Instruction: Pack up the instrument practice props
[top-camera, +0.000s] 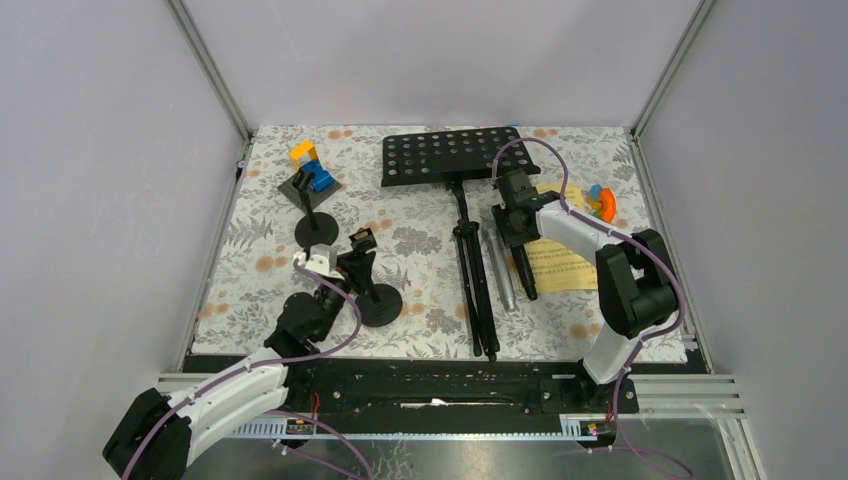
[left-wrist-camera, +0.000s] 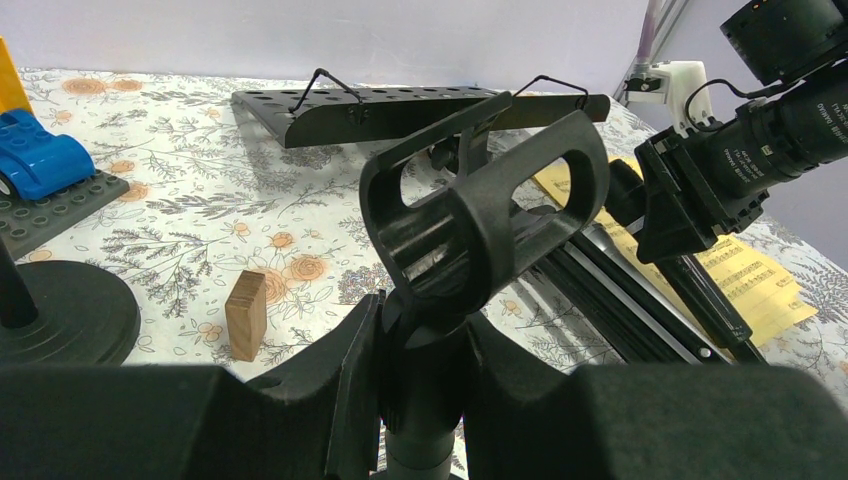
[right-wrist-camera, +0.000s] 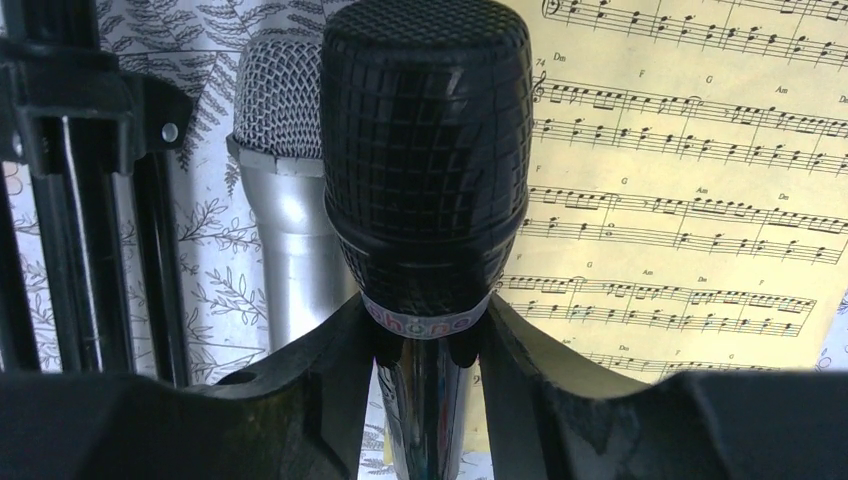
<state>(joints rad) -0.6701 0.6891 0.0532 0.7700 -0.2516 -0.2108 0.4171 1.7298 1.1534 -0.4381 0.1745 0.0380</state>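
Observation:
My left gripper (top-camera: 352, 262) (left-wrist-camera: 425, 325) is shut on the neck of a short black disc-based post (top-camera: 378, 303), just under its clip (left-wrist-camera: 490, 205). The second post (top-camera: 315, 228) stands farther left. The black perforated music rack (top-camera: 450, 155) (left-wrist-camera: 400, 100) lies flat, with its tripod legs (top-camera: 478, 290) folded toward me. My right gripper (top-camera: 517, 235) (right-wrist-camera: 425, 335) is opening around the black microphone (right-wrist-camera: 425, 150) (top-camera: 524, 275), just below its head. The silver microphone (right-wrist-camera: 285, 170) (top-camera: 503, 275) lies beside it, to the left. The yellow sheet-music pages (top-camera: 562, 262) (right-wrist-camera: 690, 170) lie under and to the right.
A yellow-and-blue toy block build (top-camera: 310, 168) sits at the back left. A small orange-green-blue toy (top-camera: 600, 203) lies at the back right. A small wooden block (left-wrist-camera: 246, 313) stands near the left gripper. Walls close in the floral mat (top-camera: 420, 250) on three sides.

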